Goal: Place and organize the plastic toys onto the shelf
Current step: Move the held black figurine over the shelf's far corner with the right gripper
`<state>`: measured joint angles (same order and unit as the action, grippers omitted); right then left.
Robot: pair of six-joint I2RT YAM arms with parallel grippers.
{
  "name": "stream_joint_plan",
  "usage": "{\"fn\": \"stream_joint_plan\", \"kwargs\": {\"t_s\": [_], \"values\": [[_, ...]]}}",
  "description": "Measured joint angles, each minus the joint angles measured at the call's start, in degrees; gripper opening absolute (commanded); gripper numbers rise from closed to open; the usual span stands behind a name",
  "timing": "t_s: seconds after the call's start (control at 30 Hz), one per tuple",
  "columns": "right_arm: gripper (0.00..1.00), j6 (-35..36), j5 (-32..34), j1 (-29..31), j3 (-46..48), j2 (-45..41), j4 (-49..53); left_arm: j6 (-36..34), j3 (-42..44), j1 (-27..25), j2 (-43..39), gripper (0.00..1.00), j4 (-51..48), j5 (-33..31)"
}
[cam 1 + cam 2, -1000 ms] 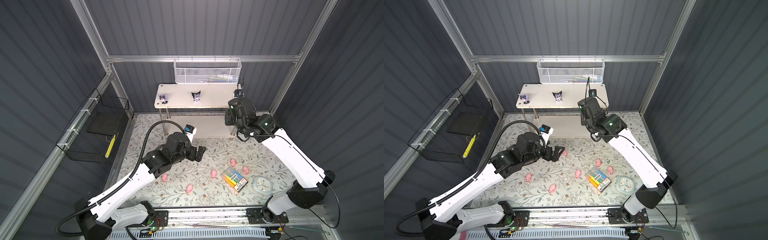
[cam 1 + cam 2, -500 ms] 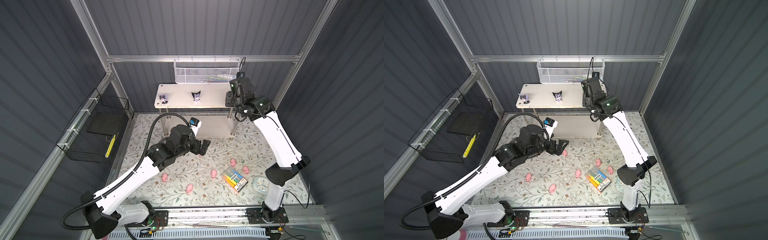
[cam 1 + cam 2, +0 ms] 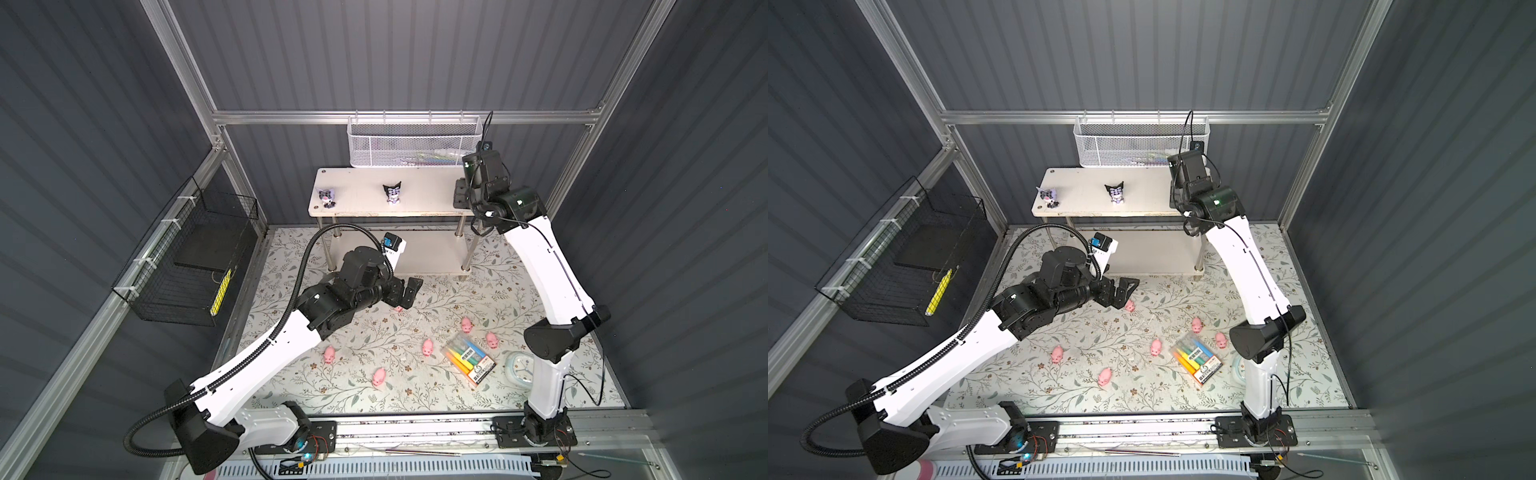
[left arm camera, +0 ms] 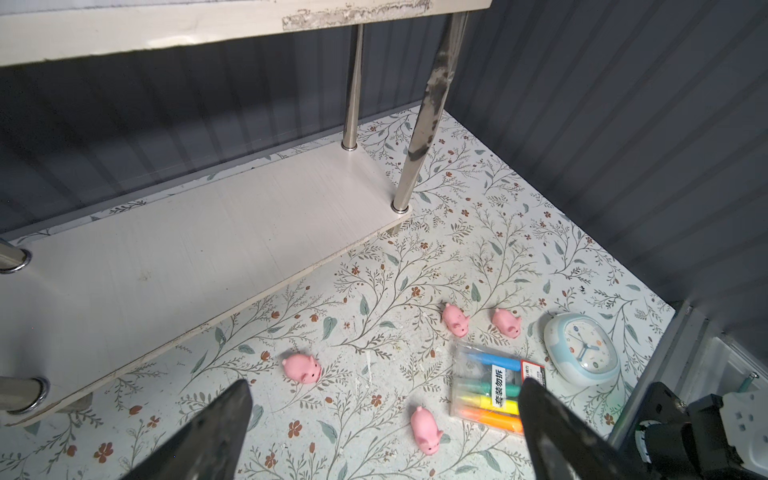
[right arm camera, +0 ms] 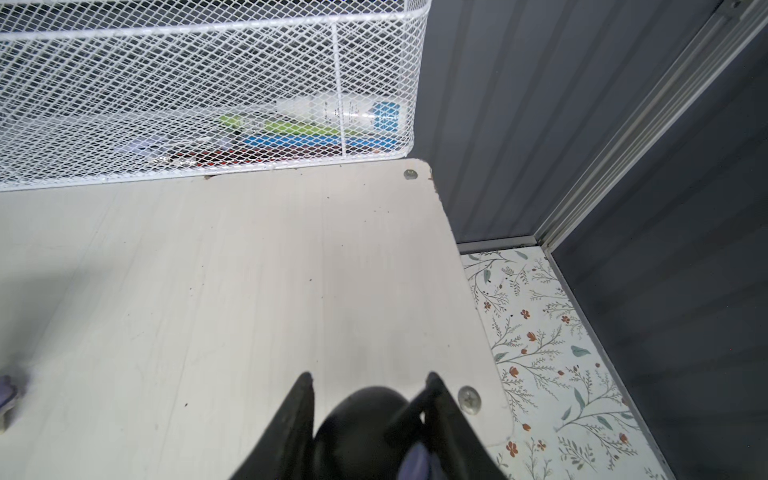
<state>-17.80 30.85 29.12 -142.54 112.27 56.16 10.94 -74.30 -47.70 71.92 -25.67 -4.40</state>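
The white two-tier shelf [image 3: 357, 195] stands against the back wall. Two black-white-purple figurines [image 3: 327, 197] [image 3: 392, 193] stand on its top board. My right gripper [image 3: 460, 195] hangs over that board's right end, shut on a third figurine [image 5: 361, 415] with a black head and a purple part. My left gripper [image 3: 405, 291] is open high over the floor in front of the shelf, with a pink pig [image 3: 398, 309] below. In the left wrist view that pig [image 4: 302, 368] lies just ahead of the open gripper [image 4: 386, 386]. Several more pigs [image 3: 428, 347] [image 3: 379, 377] lie scattered on the floor.
A white mesh basket [image 3: 413, 143] hangs just behind the top board. A black wire basket [image 3: 187, 266] hangs on the left wall. A pack of coloured markers [image 3: 467, 359] and a pale-blue clock [image 3: 521, 368] lie at the front right, among the pigs.
My right arm has moved from in front of the shelf to the top board's right end, still shut on the figurine. My left gripper has risen slightly.
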Motion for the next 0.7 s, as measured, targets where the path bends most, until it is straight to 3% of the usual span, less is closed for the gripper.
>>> {"fn": "stream_joint_plan", "kwargs": {"t_s": [0.7], "values": [[0.28,-9.2,6.4,-1.3,0.0,1.3,-2.1,-0.3,0.0,0.0,-0.1,1.0,-0.1,0.0]]}}
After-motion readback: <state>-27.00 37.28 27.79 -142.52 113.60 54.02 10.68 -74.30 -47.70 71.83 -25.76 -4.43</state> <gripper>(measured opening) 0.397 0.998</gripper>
